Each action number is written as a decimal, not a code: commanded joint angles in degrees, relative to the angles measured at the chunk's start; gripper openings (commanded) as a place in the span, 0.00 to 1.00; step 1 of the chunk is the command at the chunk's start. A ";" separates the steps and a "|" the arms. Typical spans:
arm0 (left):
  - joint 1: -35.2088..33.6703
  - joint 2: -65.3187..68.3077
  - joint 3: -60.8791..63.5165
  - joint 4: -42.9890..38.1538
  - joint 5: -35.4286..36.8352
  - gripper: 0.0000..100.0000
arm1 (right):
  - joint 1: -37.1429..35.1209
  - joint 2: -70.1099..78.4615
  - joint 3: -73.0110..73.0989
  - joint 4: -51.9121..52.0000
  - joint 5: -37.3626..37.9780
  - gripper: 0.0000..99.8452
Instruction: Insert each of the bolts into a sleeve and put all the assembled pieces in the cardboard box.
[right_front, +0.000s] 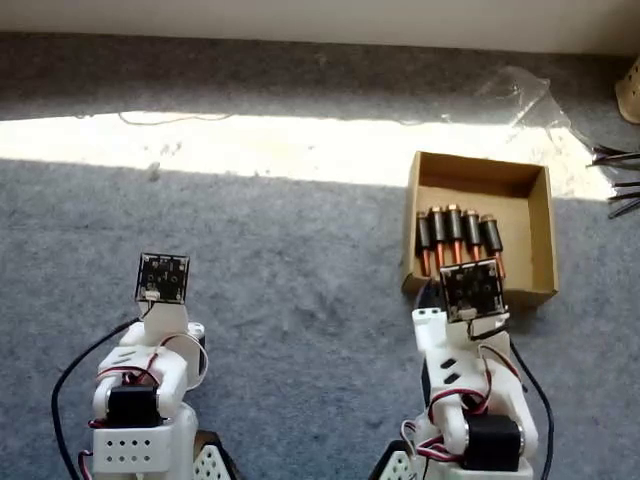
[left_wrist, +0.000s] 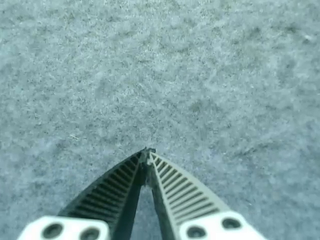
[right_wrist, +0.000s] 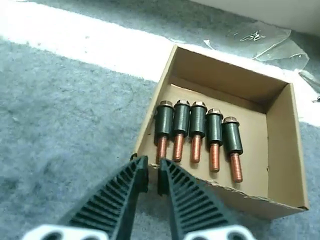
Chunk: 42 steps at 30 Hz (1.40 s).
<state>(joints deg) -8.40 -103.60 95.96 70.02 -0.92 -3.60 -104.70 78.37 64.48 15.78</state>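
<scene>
Several copper bolts in black sleeves (right_wrist: 198, 135) lie side by side in the cardboard box (right_wrist: 282, 130), also seen from above as a row of assembled pieces (right_front: 458, 238) inside the box (right_front: 533, 235). My right gripper (right_wrist: 152, 173) is shut and empty, just in front of the box's near wall. In the high view the right arm (right_front: 470, 300) stands at the box's near edge. My left gripper (left_wrist: 148, 152) is shut with nothing in it, hovering over bare grey carpet; its arm (right_front: 160, 290) is at the left, far from the box.
A clear plastic bag (right_wrist: 260, 40) lies behind the box. Dark cable-like items (right_front: 615, 180) sit at the right edge. A bright sunlit strip (right_front: 250, 145) crosses the carpet beyond the arms.
</scene>
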 joint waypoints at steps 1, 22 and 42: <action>-0.40 -0.57 1.19 0.26 0.44 0.01 | -0.22 -0.57 3.82 -3.30 -1.76 0.03; -0.48 -0.57 1.19 0.26 0.44 0.01 | -0.13 -0.57 24.75 -7.78 -2.55 0.03; -0.48 -0.57 1.19 5.71 0.44 0.01 | -0.22 -0.48 24.75 4.97 -10.81 0.03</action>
<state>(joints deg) -8.40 -103.60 95.96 74.77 -0.92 -3.69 -104.62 95.60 68.70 6.29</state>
